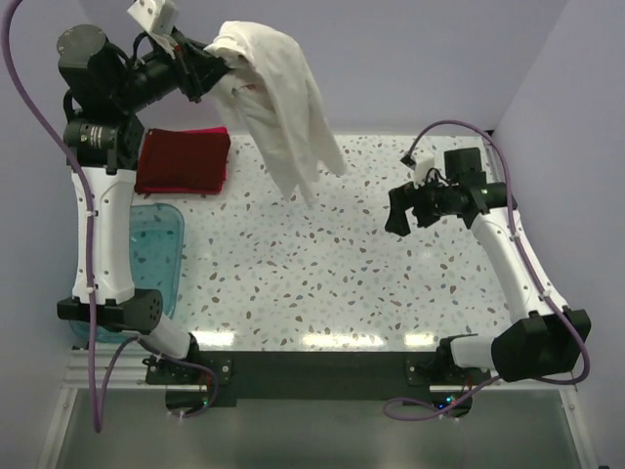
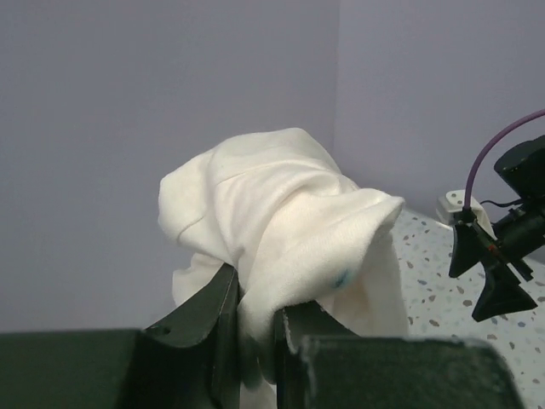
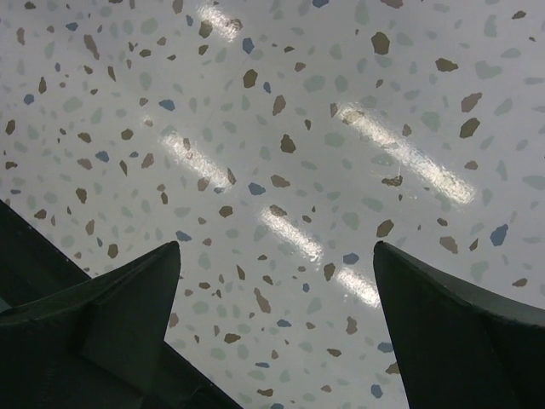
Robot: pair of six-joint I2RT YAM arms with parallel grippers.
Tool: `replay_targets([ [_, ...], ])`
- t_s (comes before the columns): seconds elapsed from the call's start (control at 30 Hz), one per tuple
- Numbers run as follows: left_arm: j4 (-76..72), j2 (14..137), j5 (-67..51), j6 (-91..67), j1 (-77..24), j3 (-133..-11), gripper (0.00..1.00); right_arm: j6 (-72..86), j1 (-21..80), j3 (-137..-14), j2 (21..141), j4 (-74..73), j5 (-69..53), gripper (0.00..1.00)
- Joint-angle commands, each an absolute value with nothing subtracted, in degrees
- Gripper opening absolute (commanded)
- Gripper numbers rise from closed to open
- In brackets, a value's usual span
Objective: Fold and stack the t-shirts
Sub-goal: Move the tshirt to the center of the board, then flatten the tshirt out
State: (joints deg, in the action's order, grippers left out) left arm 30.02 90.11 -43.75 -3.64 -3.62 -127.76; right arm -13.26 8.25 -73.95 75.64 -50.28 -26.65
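A cream-white t-shirt [image 1: 283, 107] hangs high over the back left of the table, its lower end dangling near the tabletop. My left gripper [image 1: 217, 61] is shut on a bunched fold at its top. In the left wrist view the cream-white t-shirt [image 2: 281, 213] bulges out above the left gripper [image 2: 255, 328], pinched between both fingers. A folded dark red t-shirt [image 1: 183, 159] lies flat at the back left, with a pink edge [image 1: 224, 166] showing under it. My right gripper [image 1: 399, 209] hovers open over the right side of the table; the right gripper [image 3: 277, 264] has only bare tabletop between its fingers.
A translucent teal tub [image 1: 151, 256] stands at the left edge, beside the left arm's base. The speckled tabletop [image 1: 322, 274] stretches between the two arms. Lilac walls close the back and right sides.
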Motion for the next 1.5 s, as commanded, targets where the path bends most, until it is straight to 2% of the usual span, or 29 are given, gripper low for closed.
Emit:
replay_targets([
  [0.0,12.13,89.92,-51.31,-15.48,-3.60,-125.35,0.11,-11.16,6.86,-73.39,71.99,-46.85,-23.38,0.99],
  [0.03,12.83,89.13,-52.63,-14.42,-3.34,-120.20,0.58,-10.99,5.90,-73.48,71.03,-46.50,-23.29,0.99],
  [0.07,13.96,86.51,-53.86,-13.11,-2.99,-116.41,0.82,-11.25,5.28,-73.82,70.58,-46.67,-23.38,0.99],
  [0.1,17.19,84.83,-53.88,-9.09,-2.38,-112.02,1.00,-11.77,4.75,-74.18,70.23,-46.93,-23.29,0.99],
  [0.2,18.03,77.10,-53.69,-3.01,7.68,-86.15,1.00,-14.84,1.94,-74.97,69.08,-49.30,-23.20,0.99],
  [0.3,24.65,74.97,-52.56,6.89,11.42,-77.55,1.00,-19.67,0.18,-73.83,68.91,-53.25,-23.90,0.99],
  [0.4,30.75,75.67,-53.96,15.02,10.29,-73.59,1.00,-24.51,0.18,-71.55,70.22,-57.12,-23.64,0.99],
  [0.53,40.15,78.65,-43.63,25.83,0.81,-72.95,0.98,-29.44,0.26,-70.93,75.14,-63.89,-24.34,0.99],
  [0.6,41.04,79.01,-42.37,27.42,-2.79,-70.77,0.92,-30.31,0.79,-70.58,77.24,-64.86,-25.30,0.98],
  [0.67,40.96,80.24,-42.10,27.42,-4.21,-69.44,0.86,-30.94,2.19,-69.35,78.13,-66.36,-24.44,0.88],
  [0.7,41.57,80.94,-41.58,27.86,-5.87,-68.91,0.78,-30.85,4.29,-68.65,78.66,-65.92,-22.78,0.84],
  [0.73,41.83,82.51,-40.27,28.04,-6.85,-68.56,0.74,-30.50,5.79,-66.82,79.10,-65.48,-21.20,0.79],
  [0.8,40.79,84.19,-37.81,27.60,-9.82,-66.90,0.73,-29.28,10.43,-64.79,79.71,-63.21,-17.51,0.77],
  [1.03,34.28,93.06,-26.49,23.04,-11.60,-67.14,0.78,-25.49,14.68,-63.62,85.85,-54.32,-9.86,0.76],
  [1.33,37.51,104.65,-19.88,14.68,-5.63,-81.90,0.77,-30.32,11.78,-73.99,91.48,-54.14,-6.85,0.75],
  [1.47,38.50,109.15,-16.27,13.97,-3.78,-85.60,0.80,-32.34,11.07,-76.02,95.71,-53.53,-6.07,0.82],
])
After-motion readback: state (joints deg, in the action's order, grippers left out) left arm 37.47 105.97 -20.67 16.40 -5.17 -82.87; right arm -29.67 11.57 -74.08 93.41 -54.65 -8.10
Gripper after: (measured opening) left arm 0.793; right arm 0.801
